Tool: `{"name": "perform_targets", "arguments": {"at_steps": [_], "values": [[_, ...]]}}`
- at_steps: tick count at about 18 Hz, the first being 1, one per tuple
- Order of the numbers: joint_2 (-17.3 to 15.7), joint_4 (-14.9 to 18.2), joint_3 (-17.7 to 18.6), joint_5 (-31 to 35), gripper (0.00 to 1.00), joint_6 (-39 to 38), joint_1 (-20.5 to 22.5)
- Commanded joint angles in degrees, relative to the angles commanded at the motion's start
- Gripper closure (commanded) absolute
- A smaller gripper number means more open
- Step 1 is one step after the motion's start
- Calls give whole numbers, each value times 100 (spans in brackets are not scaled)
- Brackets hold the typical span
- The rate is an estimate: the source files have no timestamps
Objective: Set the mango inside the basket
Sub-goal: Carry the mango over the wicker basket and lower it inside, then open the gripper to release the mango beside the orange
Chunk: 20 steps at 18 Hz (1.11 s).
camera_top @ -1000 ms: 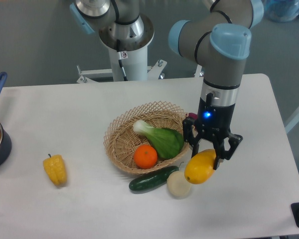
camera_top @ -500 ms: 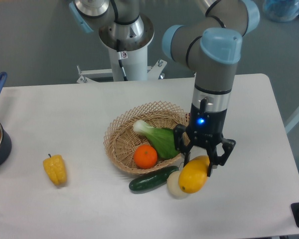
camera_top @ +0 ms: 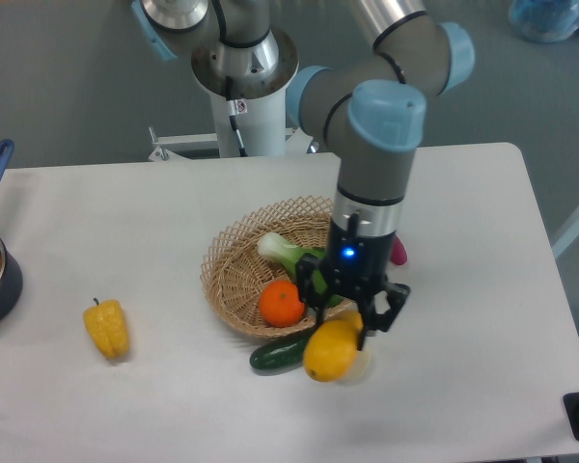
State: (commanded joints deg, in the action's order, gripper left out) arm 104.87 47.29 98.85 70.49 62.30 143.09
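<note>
Camera: basket (camera_top: 234, 253) with orange (camera_top: 282, 303) and bok choy (camera_top: 288, 253); tool (camera_top: 348, 321) clenched around mango (camera_top: 329, 351), outside its rim.

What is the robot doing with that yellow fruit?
The gripper is holding the mango in the air, just in front of the basket, above the cucumber. The basket already has an orange and a leafy green in it. A yellow pepper lies off to the left on the table. The mango is not in the basket yet.
</note>
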Motion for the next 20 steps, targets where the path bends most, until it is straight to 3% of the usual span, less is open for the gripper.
{"name": "perform_targets", "arguments": {"at_steps": [3,9,20], "values": [[-378,79,651,18,86,212,-158],[-853,387,1592,18,85,177,-255],[-740,404,1804,18,77,177,-273]]}}
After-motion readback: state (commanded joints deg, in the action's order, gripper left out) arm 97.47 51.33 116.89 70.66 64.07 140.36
